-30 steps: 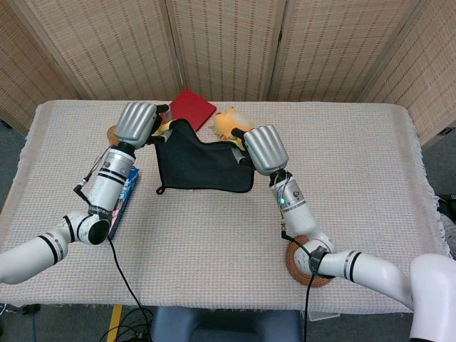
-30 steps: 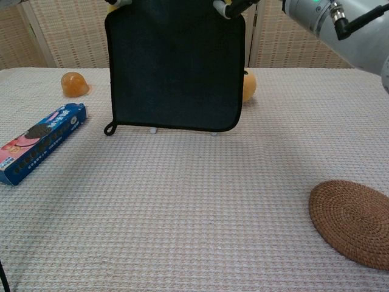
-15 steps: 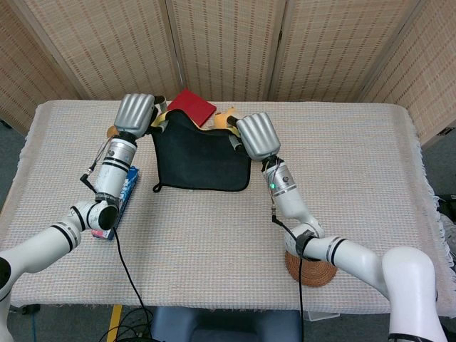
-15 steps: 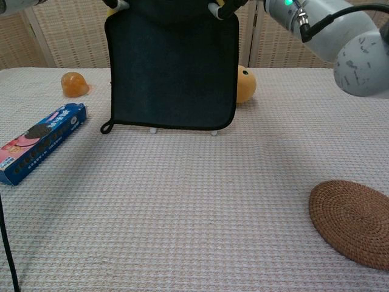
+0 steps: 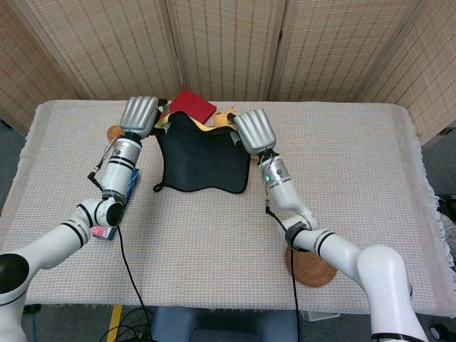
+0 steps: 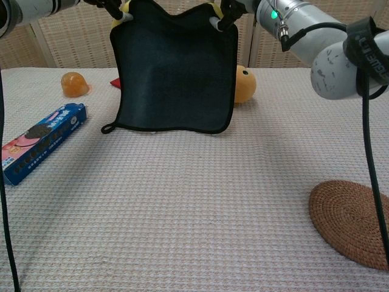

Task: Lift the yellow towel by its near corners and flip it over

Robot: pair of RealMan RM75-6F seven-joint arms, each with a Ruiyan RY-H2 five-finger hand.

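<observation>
The towel (image 5: 203, 158) (image 6: 175, 76) hangs upright above the far middle of the table, its dark side facing me and a strip of yellow showing along its top edge. My left hand (image 5: 139, 114) (image 6: 112, 6) pinches its top left corner. My right hand (image 5: 254, 130) (image 6: 234, 7) pinches its top right corner. The bottom hem with a small loop touches or nearly touches the cloth-covered table (image 5: 214, 235).
A blue box (image 6: 37, 141) lies at the left under my left forearm. An orange lump (image 6: 75, 84) sits far left, a yellow toy (image 6: 244, 85) behind the towel, a red square (image 5: 192, 105) at the back. A woven coaster (image 6: 352, 222) lies near right.
Both hands have carried the towel further away across the table and a little lower. Its hem has stayed about where it was and its top edge now sags between the hands.
</observation>
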